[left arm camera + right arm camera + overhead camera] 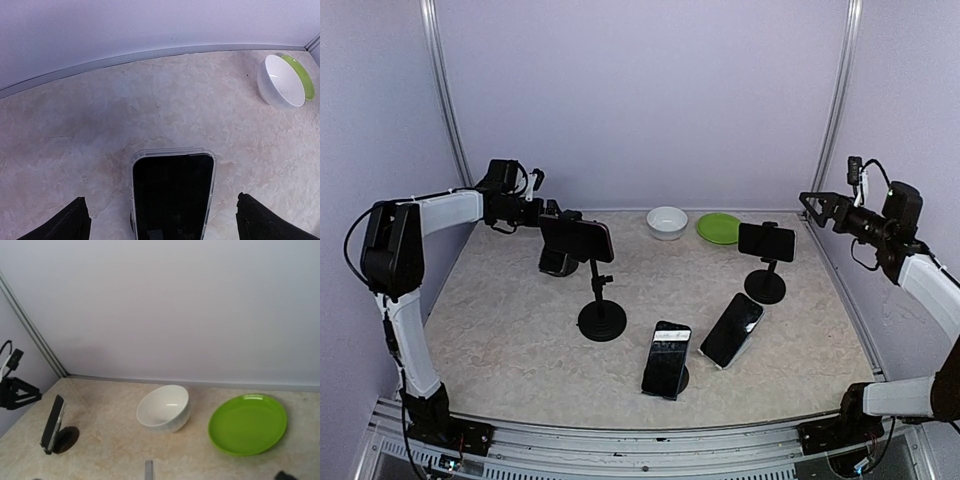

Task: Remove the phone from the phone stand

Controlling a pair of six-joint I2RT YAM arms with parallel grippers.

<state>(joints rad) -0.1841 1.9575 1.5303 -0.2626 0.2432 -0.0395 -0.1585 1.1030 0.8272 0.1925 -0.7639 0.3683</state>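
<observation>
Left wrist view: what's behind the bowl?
The plate: only a green crescent of its rim shows past the bowl. The rest of it is hidden by the bowl in this view.

We see a pale lilac back wall (640,100) filling the upper half of the top view, with side walls (370,100) of the same colour. A slim left metal post (443,90) stands in the upper left corner and a right metal post (838,90) in the upper right. Below lies a beige, marble-patterned counter (500,330), evenly lit with only soft shadows, and along the bottom edge we see a grey metal rail (650,447).
</observation>
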